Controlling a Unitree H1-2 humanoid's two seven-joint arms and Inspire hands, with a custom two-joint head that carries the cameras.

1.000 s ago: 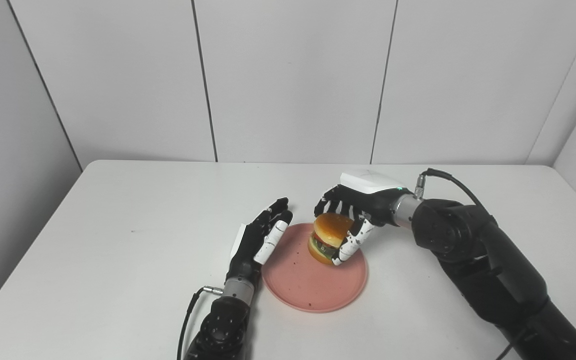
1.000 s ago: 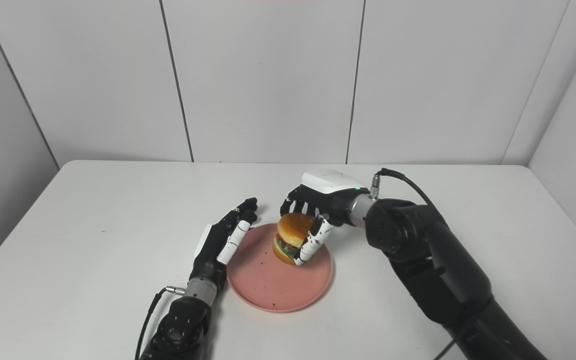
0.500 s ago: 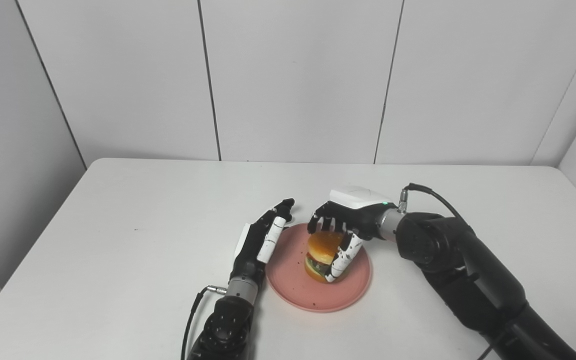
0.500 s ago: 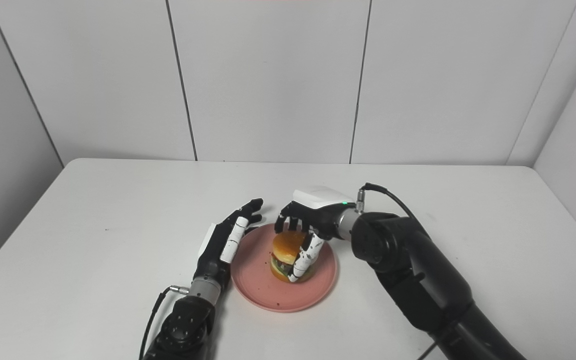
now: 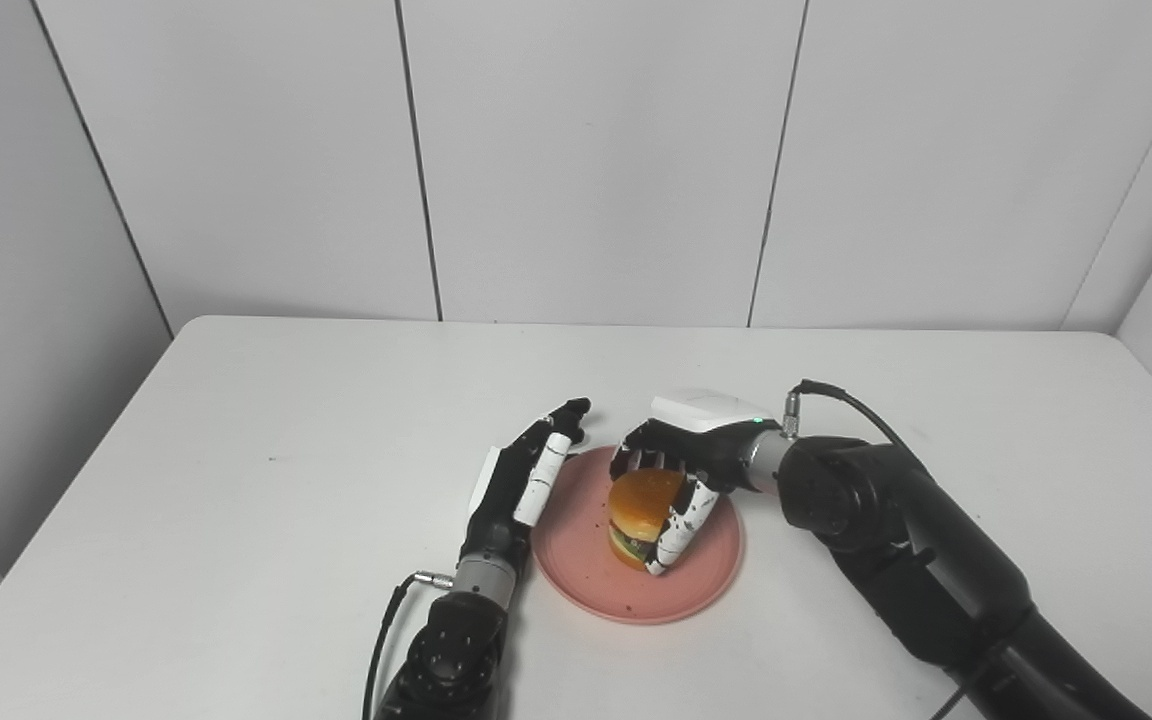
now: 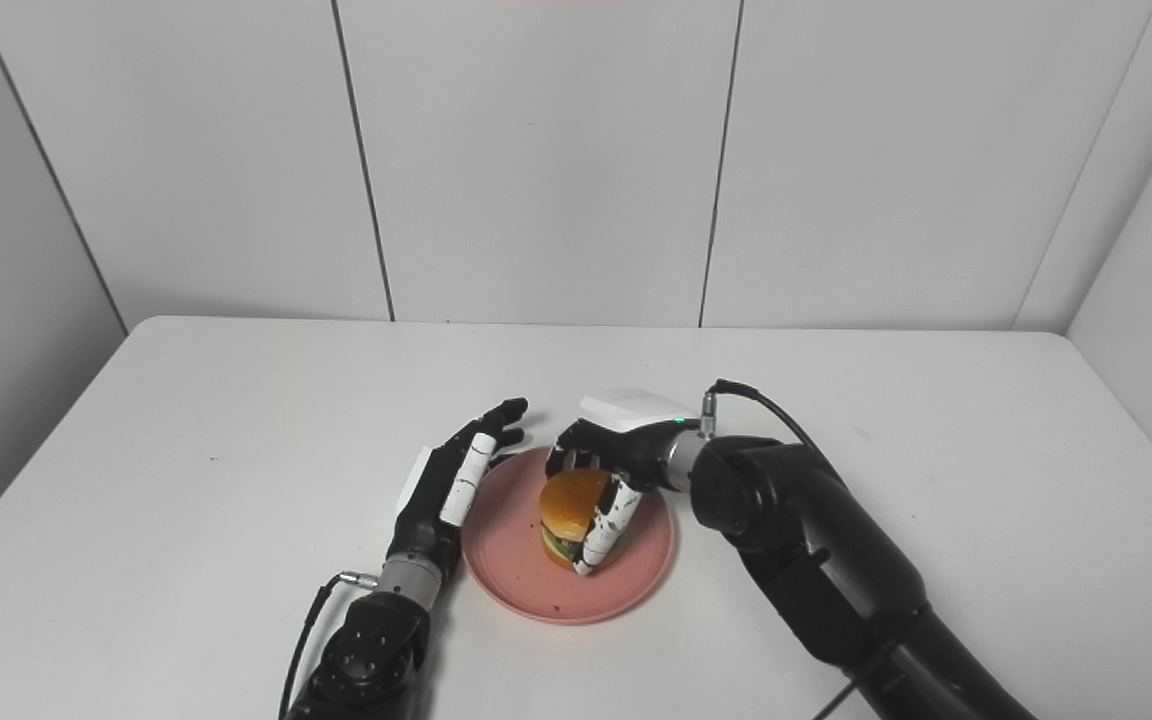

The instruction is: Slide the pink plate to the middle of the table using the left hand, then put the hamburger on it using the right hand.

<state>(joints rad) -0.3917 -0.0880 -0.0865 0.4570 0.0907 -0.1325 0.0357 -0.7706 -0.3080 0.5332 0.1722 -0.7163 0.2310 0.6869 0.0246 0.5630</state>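
On the white surface [image 5: 236, 480], near its middle, I see the pink plate [image 5: 586, 560] with the hamburger [image 5: 639, 515] apparently resting on it. My right hand [image 5: 681, 470] wraps its fingers [image 5: 674, 530] around the hamburger. My left hand [image 5: 521, 480] lies beside the plate's left rim, fingers straight, holding nothing.

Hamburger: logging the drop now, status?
Right hand shut on hamburger, over pink plate. Left hand open at plate's left rim. Nothing in the way.

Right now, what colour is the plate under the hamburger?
Pink, with a few dark specks; the plate shows best in the left eye view.
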